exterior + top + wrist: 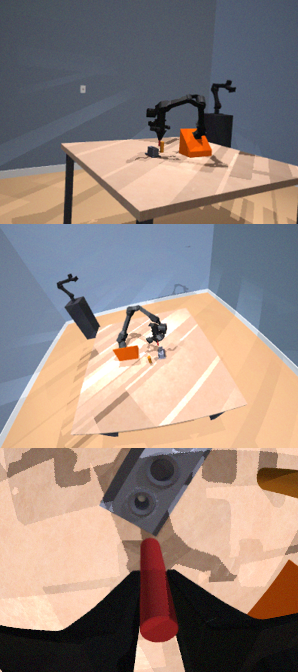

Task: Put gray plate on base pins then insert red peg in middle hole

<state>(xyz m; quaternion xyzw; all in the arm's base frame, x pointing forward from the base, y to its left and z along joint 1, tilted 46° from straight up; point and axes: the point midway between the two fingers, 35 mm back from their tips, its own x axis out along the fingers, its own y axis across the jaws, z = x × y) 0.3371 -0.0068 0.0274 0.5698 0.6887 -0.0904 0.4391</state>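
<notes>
My gripper (pixel 157 340) (pixel 160 140) (pixel 153 577) is shut on the red peg (pixel 158 343) (pixel 159 143) (pixel 157 598), which points down between the fingertips. The gray plate (pixel 146 523) appears at the top of the wrist view, just beyond the peg's lower end, over the base. Its end hole has a small pale pin tip inside; the larger middle hole looks open and dark. The far end is cut off. Plate and base look like one small gray block (pixel 162 353) (pixel 152 151) in the top and exterior views. The peg is above the table, beside the block and apart from it.
A yellow-orange cylinder (pixel 150 359) (pixel 162 146) (pixel 280 483) stands close beside the gray block. A large orange block (pixel 128 353) (pixel 188 146) (pixel 282 595) is near the arm's base. A second arm on a dark pedestal (pixel 83 318) (pixel 220 128) stands beyond the table.
</notes>
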